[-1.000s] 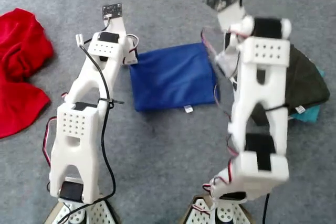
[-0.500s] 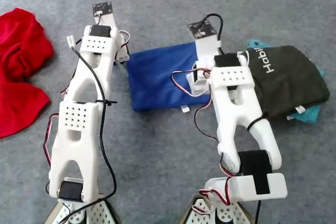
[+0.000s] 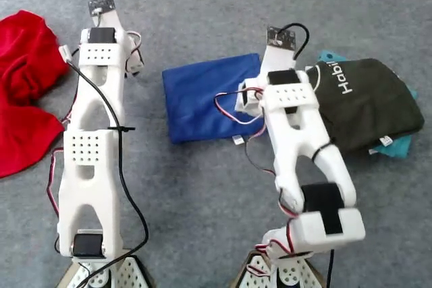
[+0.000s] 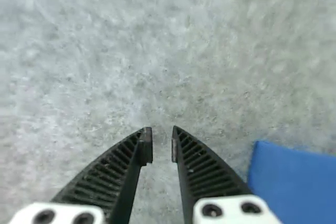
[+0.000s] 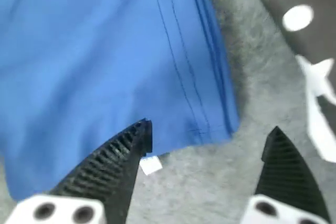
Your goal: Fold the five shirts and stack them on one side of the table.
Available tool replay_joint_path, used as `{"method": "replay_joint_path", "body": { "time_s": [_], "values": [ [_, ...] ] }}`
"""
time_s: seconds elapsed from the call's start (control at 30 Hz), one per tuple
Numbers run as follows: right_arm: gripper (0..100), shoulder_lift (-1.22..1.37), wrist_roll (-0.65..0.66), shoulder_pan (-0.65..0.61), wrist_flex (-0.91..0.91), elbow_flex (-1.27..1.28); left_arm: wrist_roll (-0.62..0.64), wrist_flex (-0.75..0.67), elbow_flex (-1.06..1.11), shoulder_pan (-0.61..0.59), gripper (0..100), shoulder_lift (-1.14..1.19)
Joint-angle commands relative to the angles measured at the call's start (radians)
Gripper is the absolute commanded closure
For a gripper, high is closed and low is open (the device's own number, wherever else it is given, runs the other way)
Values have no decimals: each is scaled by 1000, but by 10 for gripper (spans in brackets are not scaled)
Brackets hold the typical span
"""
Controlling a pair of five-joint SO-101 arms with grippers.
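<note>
From the high view, the blue shirt (image 3: 209, 96) at mid-table was judged folded but unstacked, the dark shirt (image 3: 368, 102) laid on a teal shirt (image 3: 398, 146), and the red shirt (image 3: 23, 85) unfolded; in the left wrist view the left gripper (image 4: 161, 129) was seen nearly closed and empty over the table (image 4: 157, 35); in the right wrist view the right gripper (image 5: 211, 127) was seen spread wide, empty, over the blue shirt's corner.

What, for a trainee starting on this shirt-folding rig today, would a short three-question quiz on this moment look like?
1. True or false: the right gripper is clamped on the blue shirt.
2. What lies on top of the teal shirt? A. the blue shirt B. the dark shirt C. a towel
3. Which shirt lies crumpled, not yet folded?

Key: 1. False; it is open above the shirt's corner. 2. B. 3. The red shirt.
</note>
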Motion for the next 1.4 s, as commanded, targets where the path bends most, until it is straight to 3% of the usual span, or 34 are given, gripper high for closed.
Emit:
{"method": "replay_joint_path", "body": {
  "time_s": [0.0,0.23,0.47,0.53,0.73,1.2,1.37],
  "values": [
    [651,85,-72,-15,-17,-124,9,-5,-48,-4,906,-11],
    [652,367,-101,-15,5,-308,8,-21,-48,-7,906,-3],
    [656,575,-95,-2,198,-498,5,-23,-48,-10,906,-2],
    [704,615,-94,14,256,-567,5,-23,-48,-10,906,-2],
    [988,690,-8,20,428,-791,5,-25,-42,-10,906,-2],
    [985,835,6,89,661,-1182,12,-18,-47,-10,906,-5],
    [985,924,15,91,634,-1190,150,58,-122,5,905,-15]
  ]
}}
